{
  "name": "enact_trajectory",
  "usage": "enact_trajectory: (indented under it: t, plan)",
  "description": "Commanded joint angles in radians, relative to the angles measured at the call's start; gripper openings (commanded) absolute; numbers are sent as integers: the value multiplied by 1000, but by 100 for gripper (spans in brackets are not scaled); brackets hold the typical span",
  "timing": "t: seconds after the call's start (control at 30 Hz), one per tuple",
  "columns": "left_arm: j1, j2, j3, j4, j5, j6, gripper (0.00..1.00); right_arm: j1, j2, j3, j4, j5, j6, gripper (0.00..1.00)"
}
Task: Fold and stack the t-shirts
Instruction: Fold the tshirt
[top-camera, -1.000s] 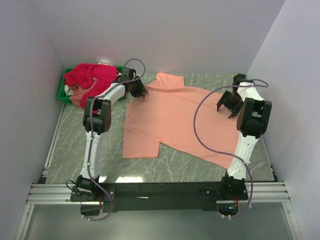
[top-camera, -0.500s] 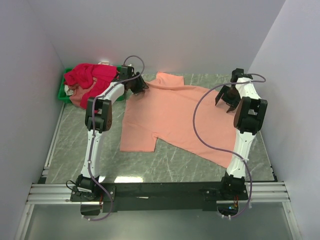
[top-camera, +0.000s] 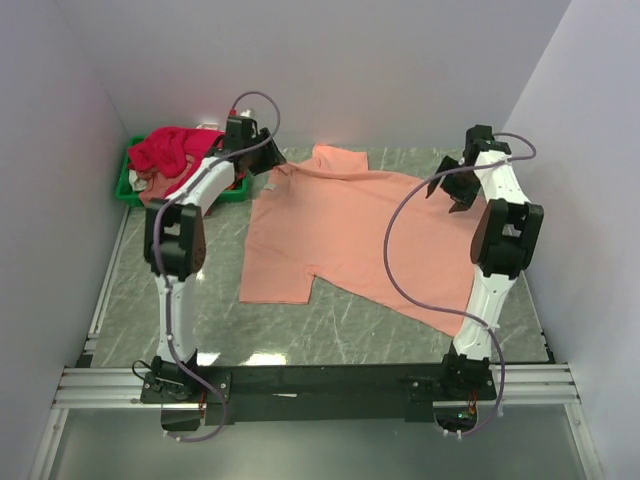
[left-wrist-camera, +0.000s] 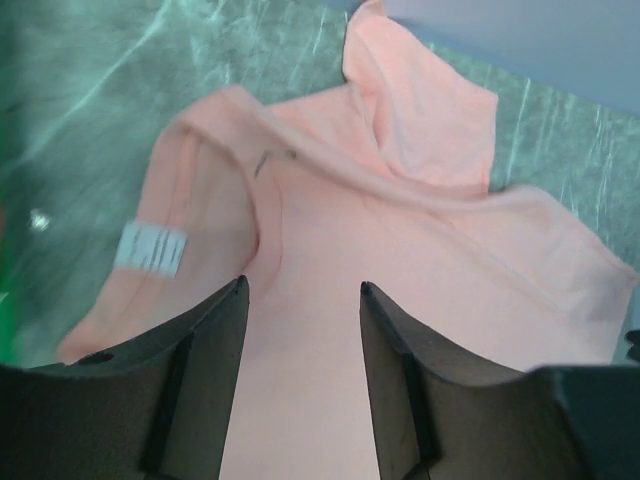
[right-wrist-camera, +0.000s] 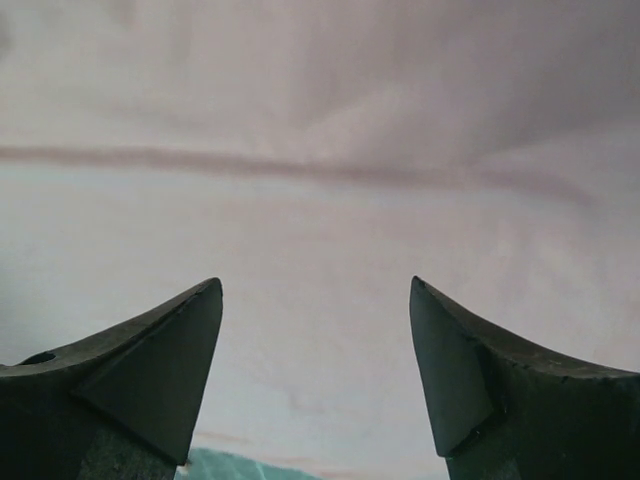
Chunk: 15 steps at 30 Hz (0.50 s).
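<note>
Lying flat, peach t-shirt (left-wrist-camera: 420, 260) sits beneath the left pincer (left-wrist-camera: 300, 292).

We see a grey-green marbled table (top-camera: 130, 300) enclosed by plain pale walls (top-camera: 380, 70) on the left, far and right, under even light.

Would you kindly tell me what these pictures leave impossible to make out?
- Top view: how many crimson t-shirts lie in the green bin; they are bunched together.
- Left wrist view: print on the salmon t-shirt's label; blurred.
- Right wrist view: pale surface past the right pincer; blurred.
</note>
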Motion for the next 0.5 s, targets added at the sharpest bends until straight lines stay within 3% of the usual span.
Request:
enact_trajectory:
  t: [0.0,0.13,0.27,0.47]
  plan:
    - [-37,-265,-191,-3,-150,99,54,23,-148,-92,59,-20,-10,82]
    - [-67,-448,-525,-24,-233,112,54,48,-241,-204,99,-9,-3,82]
    - [-73,-628,-761,-63,-305,29,53,82,-301,-307,130,-9,8,82]
    - [-134,-818,-948,-225,-455,-91,49,114,-358,-449,177,-14,19,82]
